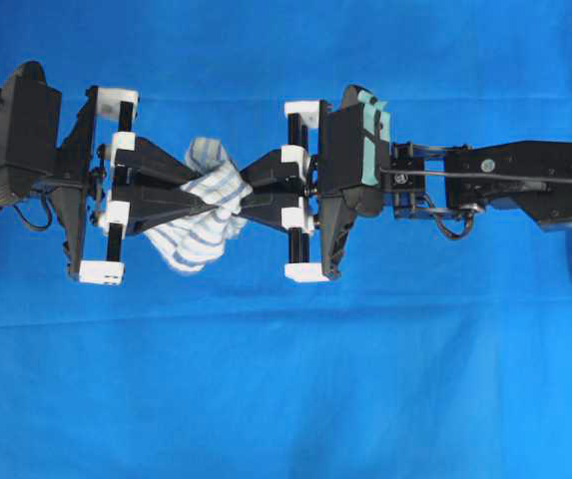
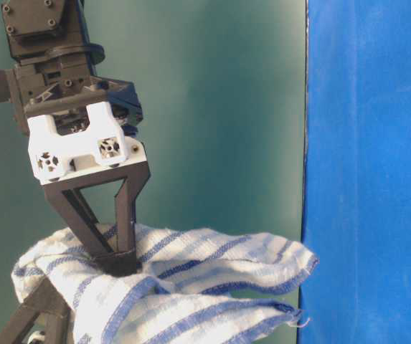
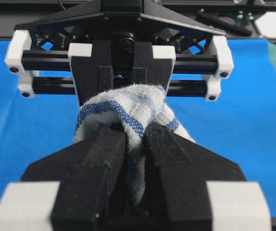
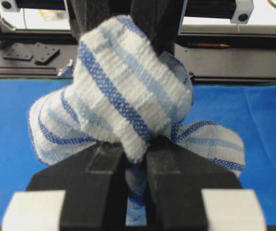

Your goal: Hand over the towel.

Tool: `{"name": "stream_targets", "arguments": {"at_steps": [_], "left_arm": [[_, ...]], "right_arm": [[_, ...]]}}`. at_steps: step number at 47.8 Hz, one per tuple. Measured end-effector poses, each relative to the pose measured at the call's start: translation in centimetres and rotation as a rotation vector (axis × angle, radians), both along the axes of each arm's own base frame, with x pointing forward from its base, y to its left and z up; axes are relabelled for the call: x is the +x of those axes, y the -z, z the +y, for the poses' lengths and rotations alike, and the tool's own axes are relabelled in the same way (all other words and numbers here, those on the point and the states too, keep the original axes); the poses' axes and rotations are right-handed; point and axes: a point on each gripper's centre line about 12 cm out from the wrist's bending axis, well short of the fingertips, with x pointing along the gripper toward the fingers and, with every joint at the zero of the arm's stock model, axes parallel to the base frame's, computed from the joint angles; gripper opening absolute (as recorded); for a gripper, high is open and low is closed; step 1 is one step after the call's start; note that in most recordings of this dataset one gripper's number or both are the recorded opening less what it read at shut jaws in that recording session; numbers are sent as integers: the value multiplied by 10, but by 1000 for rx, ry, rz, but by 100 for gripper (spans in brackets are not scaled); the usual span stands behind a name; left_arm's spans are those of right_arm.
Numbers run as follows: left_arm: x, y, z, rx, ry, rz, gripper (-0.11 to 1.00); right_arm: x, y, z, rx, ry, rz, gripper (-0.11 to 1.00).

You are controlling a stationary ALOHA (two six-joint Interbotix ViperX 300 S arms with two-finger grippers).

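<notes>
Two black grippers meet mid-air over a smooth blue cloth [image 1: 286, 379]. From the left, the left gripper [image 1: 228, 197] pinches the towel [image 1: 201, 235], a soft, nubby white weave with thin blue stripes, bunched between them. The right gripper [image 1: 249, 192] clamps the same bundle from the right. Folds partly hide the right gripper's fingertips; the table-level view cuts off the lower gripper.

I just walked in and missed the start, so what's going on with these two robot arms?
The two arms meet in mid-air over the blue cloth, passing a small striped towel between them. The left gripper is shut on the towel, and the right gripper is closed on it too, from the opposite side. Both hold it at once; the left has not yet let go, so the handover is not finished.
</notes>
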Motion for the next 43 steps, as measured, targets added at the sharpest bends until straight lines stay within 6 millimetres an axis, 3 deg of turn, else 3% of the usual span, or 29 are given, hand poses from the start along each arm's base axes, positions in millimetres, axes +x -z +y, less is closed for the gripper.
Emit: {"name": "stream_targets", "arguments": {"at_steps": [12,16,25,28,43], "left_arm": [[1,0,0,46,4,-1,6],[1,0,0,44,4,-6,25],[-1,-8,0,40,1,-49,82],[-4,-9,0,40,1,-55,92],[-27,-13,1,40,1,-89,93]], "right_arm": [[-1,1,0,0,-1,3,8],[-4,1,0,5,0,3,8],[-22,2,0,11,2,12,8],[-33,1,0,11,1,11,8],[-100,-11,0,30,10,-28,8]]}}
